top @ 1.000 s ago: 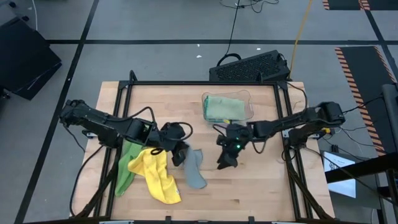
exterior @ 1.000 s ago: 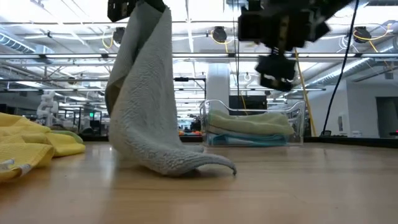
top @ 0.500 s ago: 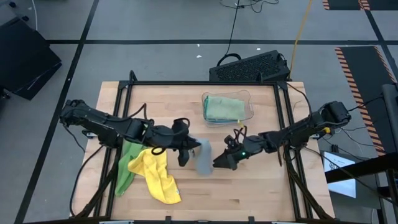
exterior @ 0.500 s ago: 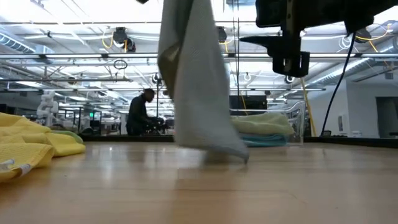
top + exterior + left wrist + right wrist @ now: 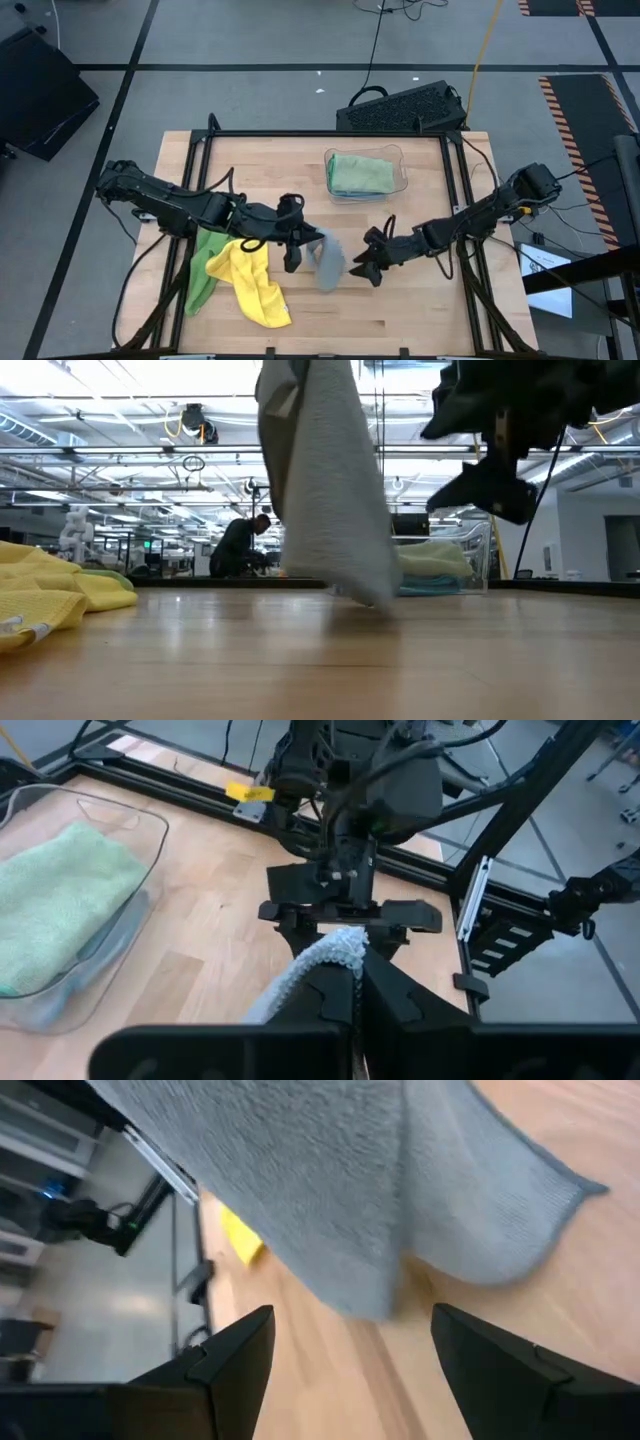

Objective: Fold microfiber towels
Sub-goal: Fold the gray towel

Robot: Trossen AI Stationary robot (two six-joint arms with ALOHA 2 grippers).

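Note:
A grey towel (image 5: 328, 262) hangs from my shut left gripper (image 5: 303, 243) near the table's middle; in the low view the grey towel (image 5: 330, 480) reaches down to the tabletop. My right gripper (image 5: 363, 268) is open just to the towel's right, its fingers (image 5: 235, 1355) pointing at the cloth (image 5: 380, 1180) without touching it. A yellow towel (image 5: 250, 282) lies crumpled over a bright green towel (image 5: 203, 268) at the near left. A sage green towel (image 5: 360, 172) lies folded in the clear bin (image 5: 402, 170). My left gripper pinches a bunched top edge of the grey towel (image 5: 335, 950) between its two fingers, coming about level from the table's left. The towel hangs slack below the fingers. Whether its lowest corner (image 5: 372, 598) touches the table, I cannot tell.
The clear bin stands at the far middle, with a blue cloth under the green one (image 5: 430, 585). A dark case (image 5: 405, 108) lies beyond the far edge. Bare wood (image 5: 400, 310) runs along the near right. A person (image 5: 238, 545) shows far off in the room.
My left gripper has gone toward the table's right edge with the grey towel. The towel's lower end, which trailed on the table, has been drawn up and now hangs straight. My right gripper has come down and toward the near edge, beside the towel.

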